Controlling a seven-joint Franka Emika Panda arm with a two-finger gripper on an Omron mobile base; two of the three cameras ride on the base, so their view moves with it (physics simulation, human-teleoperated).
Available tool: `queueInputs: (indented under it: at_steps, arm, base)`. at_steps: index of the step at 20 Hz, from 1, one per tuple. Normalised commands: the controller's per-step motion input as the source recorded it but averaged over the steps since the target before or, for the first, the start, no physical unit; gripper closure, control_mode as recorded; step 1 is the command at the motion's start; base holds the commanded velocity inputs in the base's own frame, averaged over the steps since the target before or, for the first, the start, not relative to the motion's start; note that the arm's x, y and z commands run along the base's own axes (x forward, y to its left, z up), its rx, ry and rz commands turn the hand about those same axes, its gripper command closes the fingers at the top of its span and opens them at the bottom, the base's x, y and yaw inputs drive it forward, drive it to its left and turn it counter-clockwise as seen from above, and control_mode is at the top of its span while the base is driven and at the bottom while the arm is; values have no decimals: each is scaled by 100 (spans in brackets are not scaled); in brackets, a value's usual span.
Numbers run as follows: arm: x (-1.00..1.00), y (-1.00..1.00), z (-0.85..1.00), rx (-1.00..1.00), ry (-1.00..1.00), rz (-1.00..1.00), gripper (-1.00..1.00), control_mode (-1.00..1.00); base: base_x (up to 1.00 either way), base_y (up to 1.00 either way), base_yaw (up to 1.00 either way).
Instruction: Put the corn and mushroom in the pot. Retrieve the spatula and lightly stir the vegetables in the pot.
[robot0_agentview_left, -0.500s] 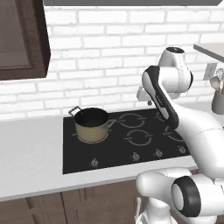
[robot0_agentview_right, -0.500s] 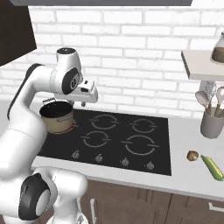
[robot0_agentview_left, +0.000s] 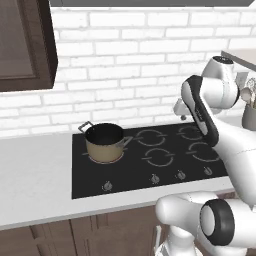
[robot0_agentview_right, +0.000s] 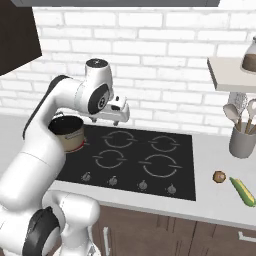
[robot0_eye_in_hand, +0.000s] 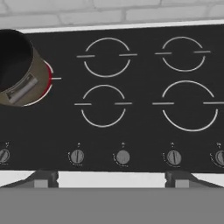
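1. Far left of the cooktop: the small round pot (robot0_agentview_right: 67, 131) with tan-gold sides, dark interior and thin metal loop handles stands on the single far-left burner, which shows red beneath it in the hand view. Its interior reads dark, and no vegetable is visible in it.
2. Centre: the black glass cooktop (robot0_agentview_right: 150, 155) with four other ring burners and a near row of knobs carries nothing else.
3. Above the cooktop's left half, just right of the pot: the white arm's two-finger pincer (robot0_agentview_right: 116, 114) hangs in the air. The two dark tips at the near edge of the hand view stand wide apart with nothing between them; the pincer is spread and carries nothing.
4. Right of the cooktop, on the pale desk (robot0_agentview_right: 210, 200): the small round brown mushroom (robot0_agentview_right: 218, 176) lies near the front edge, with the elongated pale green and yellow corn cob (robot0_agentview_right: 242, 190) just beside it on its right, the two apart.
5. Far right, towards the wall: a grey utensil cup (robot0_agentview_right: 242, 142) holds several pale utensils; which of them is the spatula cannot be told.
6. Progress, as a judgement: nothing of the task is complete. Both vegetables remain on the desk well apart from the pot, the utensils stand untouched, and stirring has not begun. The pincer sits on the pot side, so a long reach to the right is needed first.
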Motion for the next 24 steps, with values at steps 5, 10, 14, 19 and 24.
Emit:
queueInputs:
  at_steps: [5, 10, 14, 19, 24]
  arm:
    - [-3, -100, -9, 1, -2, 0, -100, -100]
    - [-2, -100, -14, 2, 0, -1, -100, -100]
    - [0, -100, -16, 1, 0, -3, -100, -100]
    - [0, -100, -33, 0, -5, 0, -100, -100]
    - [-16, -100, -41, 0, -22, 14, -100, -100]
  base:
    - [0, 0, 0]
    - [0, 0, 0]
    - [0, 0, 0]
    - [0, 0, 0]
    - [0, 0, 0]
